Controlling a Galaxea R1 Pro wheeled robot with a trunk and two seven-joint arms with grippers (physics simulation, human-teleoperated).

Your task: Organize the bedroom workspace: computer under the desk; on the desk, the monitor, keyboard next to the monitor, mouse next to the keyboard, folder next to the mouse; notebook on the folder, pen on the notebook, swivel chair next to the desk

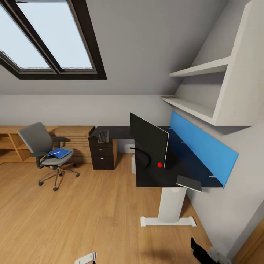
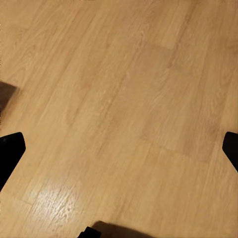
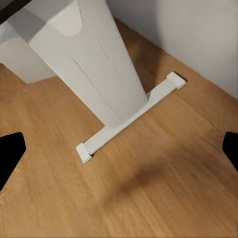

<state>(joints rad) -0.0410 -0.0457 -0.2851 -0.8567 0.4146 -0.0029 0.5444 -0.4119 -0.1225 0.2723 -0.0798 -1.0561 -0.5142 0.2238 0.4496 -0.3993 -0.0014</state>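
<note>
Desk [image 1: 121, 132] first: it is long, black and bent like an L, and it stands against the wall on our right side of the room. One white leg [image 1: 171, 201] with a flat white foot holds up its near end. Two dark drawers [image 1: 103, 154] with little silver knobs sit under its far end.

We see the monitor [image 1: 149, 139] from the front and at a slant, so its dark screen is in view. It is wide, thin and black with a pale edge, and a thin curved black foot [image 1: 145, 157] pokes out below it. A bright red dot [image 1: 160, 165] glows on the desk just beside it. The keyboard [image 1: 103, 136] lies on the far end of the desk, small and hard to make out. A thin grey notebook [image 1: 189, 183] lies at the near end, sticking out a bit over the edge. A blue wall panel [image 1: 203, 145] runs behind the desk.

The swivel chair [image 1: 44, 150] is grey with black armrests and stands well apart from the desk on the wooden floor [image 1: 84, 212]. The blue folder [image 1: 58, 153] lies on its seat, with something pale on top that we cannot name.

Our left gripper [image 2: 119, 148] has its black fingers [image 2: 10, 151] spread wide over bare floor. Our right gripper [image 3: 119, 148] is spread wide too, over the floor near the white desk leg. Both sets of fingers are cut off at the picture edges.
</note>
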